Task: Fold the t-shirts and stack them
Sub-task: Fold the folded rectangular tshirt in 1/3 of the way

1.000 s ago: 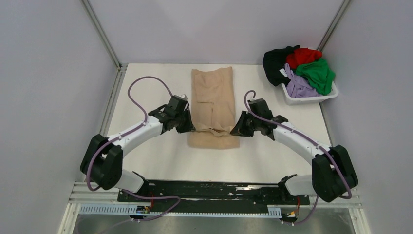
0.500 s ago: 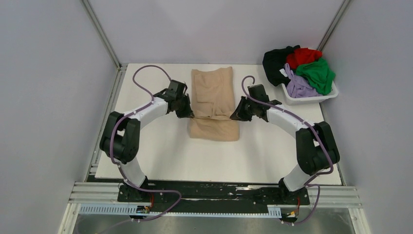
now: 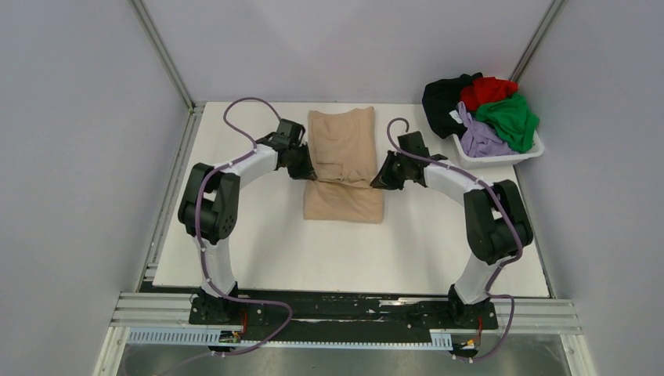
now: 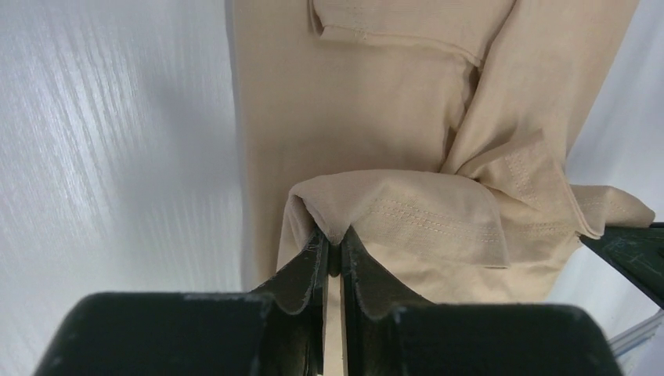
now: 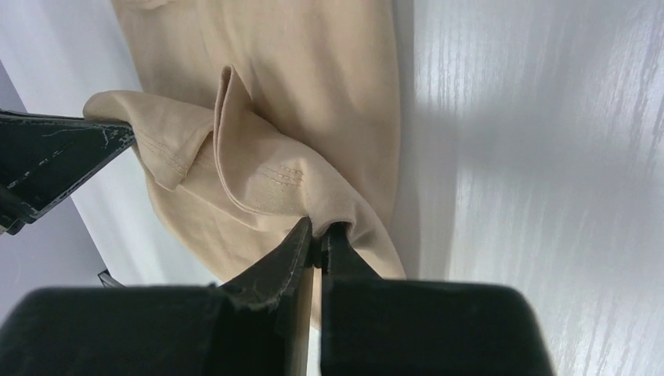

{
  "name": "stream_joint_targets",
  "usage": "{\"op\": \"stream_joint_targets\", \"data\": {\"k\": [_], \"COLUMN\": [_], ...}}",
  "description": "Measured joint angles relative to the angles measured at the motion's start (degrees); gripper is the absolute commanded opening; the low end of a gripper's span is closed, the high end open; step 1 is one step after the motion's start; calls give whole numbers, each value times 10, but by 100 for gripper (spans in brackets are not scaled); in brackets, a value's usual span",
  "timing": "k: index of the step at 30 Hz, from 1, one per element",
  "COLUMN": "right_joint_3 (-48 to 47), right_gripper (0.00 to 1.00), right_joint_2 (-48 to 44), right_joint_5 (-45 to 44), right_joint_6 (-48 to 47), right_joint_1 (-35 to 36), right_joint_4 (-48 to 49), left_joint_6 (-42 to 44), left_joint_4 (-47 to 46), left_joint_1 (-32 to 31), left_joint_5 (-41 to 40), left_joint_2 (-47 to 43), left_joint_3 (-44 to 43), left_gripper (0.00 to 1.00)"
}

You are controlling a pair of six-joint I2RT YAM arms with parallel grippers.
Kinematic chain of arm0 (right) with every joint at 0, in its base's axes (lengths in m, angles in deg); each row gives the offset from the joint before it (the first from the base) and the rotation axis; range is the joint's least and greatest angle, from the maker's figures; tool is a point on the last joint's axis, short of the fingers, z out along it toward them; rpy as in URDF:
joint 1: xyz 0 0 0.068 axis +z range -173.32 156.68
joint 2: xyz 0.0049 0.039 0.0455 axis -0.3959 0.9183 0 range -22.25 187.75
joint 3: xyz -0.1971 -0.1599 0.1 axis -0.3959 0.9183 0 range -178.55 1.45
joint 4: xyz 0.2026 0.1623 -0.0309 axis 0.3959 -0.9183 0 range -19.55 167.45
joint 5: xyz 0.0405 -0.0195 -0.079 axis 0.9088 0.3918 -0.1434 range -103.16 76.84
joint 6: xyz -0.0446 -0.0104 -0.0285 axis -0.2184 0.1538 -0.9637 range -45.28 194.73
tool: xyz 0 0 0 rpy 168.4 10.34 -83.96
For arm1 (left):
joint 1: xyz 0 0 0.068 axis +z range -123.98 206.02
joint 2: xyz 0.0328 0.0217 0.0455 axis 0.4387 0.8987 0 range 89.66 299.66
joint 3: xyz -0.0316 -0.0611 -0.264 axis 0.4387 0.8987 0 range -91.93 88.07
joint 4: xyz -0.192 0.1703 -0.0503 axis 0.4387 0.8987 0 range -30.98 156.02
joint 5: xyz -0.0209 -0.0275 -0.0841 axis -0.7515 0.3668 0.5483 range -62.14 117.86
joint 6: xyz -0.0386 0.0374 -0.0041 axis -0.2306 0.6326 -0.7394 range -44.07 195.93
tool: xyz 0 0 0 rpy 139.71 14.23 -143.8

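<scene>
The tan t-shirt (image 3: pixel 342 160) lies as a long narrow strip in the middle of the table, its near end doubled over onto itself. My left gripper (image 3: pixel 308 174) is shut on the hem's left corner (image 4: pixel 333 223). My right gripper (image 3: pixel 376 182) is shut on the hem's right corner (image 5: pixel 325 219). Both hold the hem raised over the strip's middle. The black (image 3: pixel 442 98), red (image 3: pixel 487 90), green (image 3: pixel 510 119) and lavender (image 3: pixel 479 139) t-shirts are heaped in the white basket (image 3: pixel 501 160) at the far right.
The white table (image 3: pixel 258 243) is walled by grey panels at left, back and right. The basket stands against the right wall. My right finger's black tip (image 4: pixel 626 254) shows in the left wrist view, and my left's (image 5: pixel 55 164) in the right wrist view.
Both grippers have carried the tan shirt's hem away from the near edge toward the far end, over the strip. The folded near part has grown longer and the arms have stretched out.
</scene>
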Motion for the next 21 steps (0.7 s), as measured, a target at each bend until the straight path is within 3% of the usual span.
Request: {"op": "stream_joint_targets", "data": {"k": [2, 4, 7, 8, 10, 18, 21], "right_joint_3": [-5, -13, -31, -39, -58, -115, -80], "right_gripper": [7, 12, 26, 38, 60, 98, 100], "right_joint_2": [10, 22, 42, 50, 64, 78, 51], "right_joint_5": [0, 0, -1, -1, -2, 19, 24], "right_joint_6": [2, 4, 12, 15, 20, 9, -1], "right_joint_1": [-3, -5, -7, -8, -11, -24, -25], "right_joint_4": [1, 1, 5, 7, 8, 28, 38], "left_joint_6": [0, 1, 5, 7, 9, 11, 11], "left_joint_4": [0, 2, 6, 9, 14, 20, 13], "left_joint_1": [0, 1, 3, 4, 8, 19, 19], "left_joint_5": [1, 0, -2, -2, -3, -9, -8], "left_joint_2": [9, 17, 28, 32, 38, 11, -44], "left_joint_3": [-10, -16, -26, -31, -43, -70, -31], "left_gripper": [16, 23, 57, 74, 96, 100, 100]}}
